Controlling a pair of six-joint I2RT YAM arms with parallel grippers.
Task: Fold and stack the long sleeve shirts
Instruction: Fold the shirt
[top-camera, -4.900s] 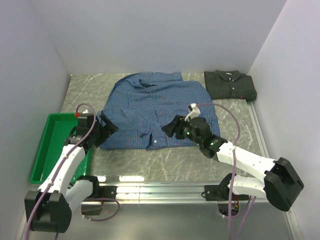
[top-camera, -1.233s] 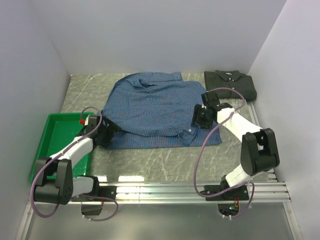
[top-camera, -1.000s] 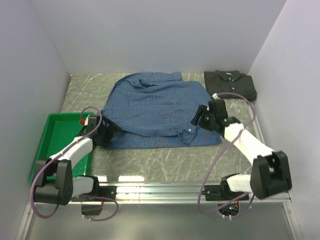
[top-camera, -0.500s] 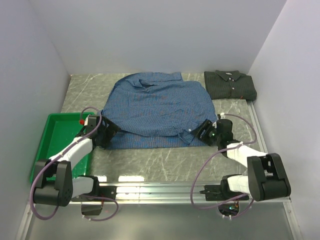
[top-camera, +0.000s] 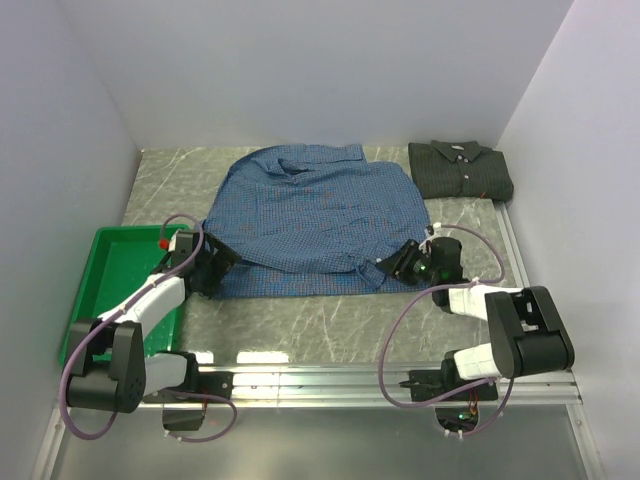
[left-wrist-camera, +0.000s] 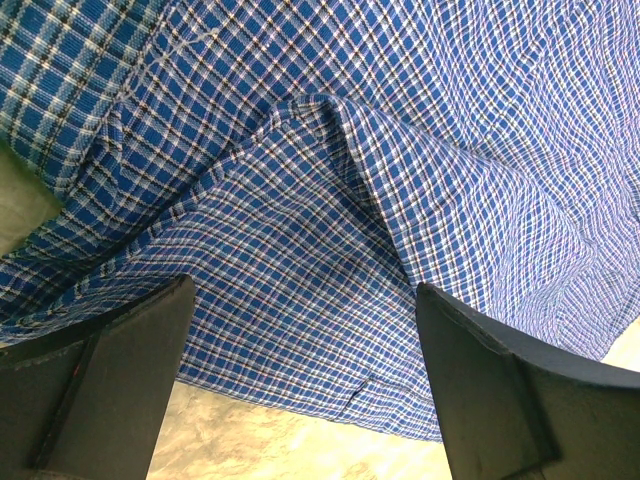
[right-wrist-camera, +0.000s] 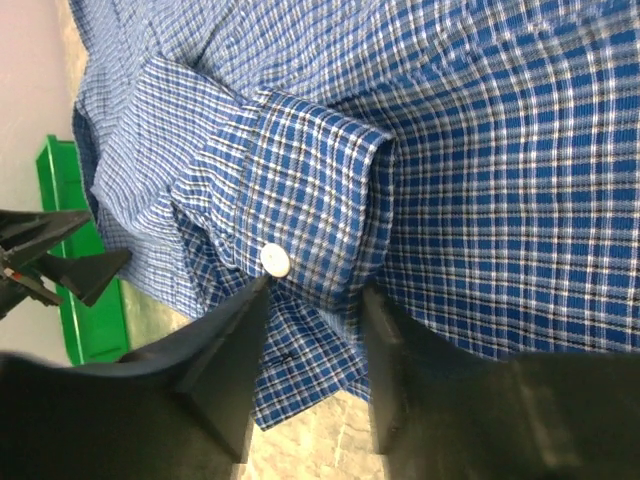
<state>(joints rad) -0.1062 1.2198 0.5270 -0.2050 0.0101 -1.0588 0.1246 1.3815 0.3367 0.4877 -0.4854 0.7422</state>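
Observation:
The blue checked shirt (top-camera: 310, 210) lies spread flat, collar to the back, one sleeve folded across its front. Its cuff (right-wrist-camera: 310, 190) with a white button (right-wrist-camera: 274, 261) sits between the fingers of my right gripper (right-wrist-camera: 316, 300), which is low at the shirt's front right corner (top-camera: 393, 266). The jaws are half narrowed round the cuff, with no squeeze showing in the cloth. My left gripper (top-camera: 218, 268) stands wide open at the front left hem (left-wrist-camera: 305, 300), cloth lying between its fingers. The dark shirt (top-camera: 460, 170) lies folded at the back right.
A green plastic tray (top-camera: 95, 300) stands at the left, beside the left arm. White walls close in the back and both sides. A metal rail (top-camera: 330, 378) runs along the near edge, and bare marble shows in front of the blue shirt.
My right arm moved right from over the shirt's front middle to its front right corner, dropped low, and its jaws narrowed round the cuff. The left arm has come down lower.

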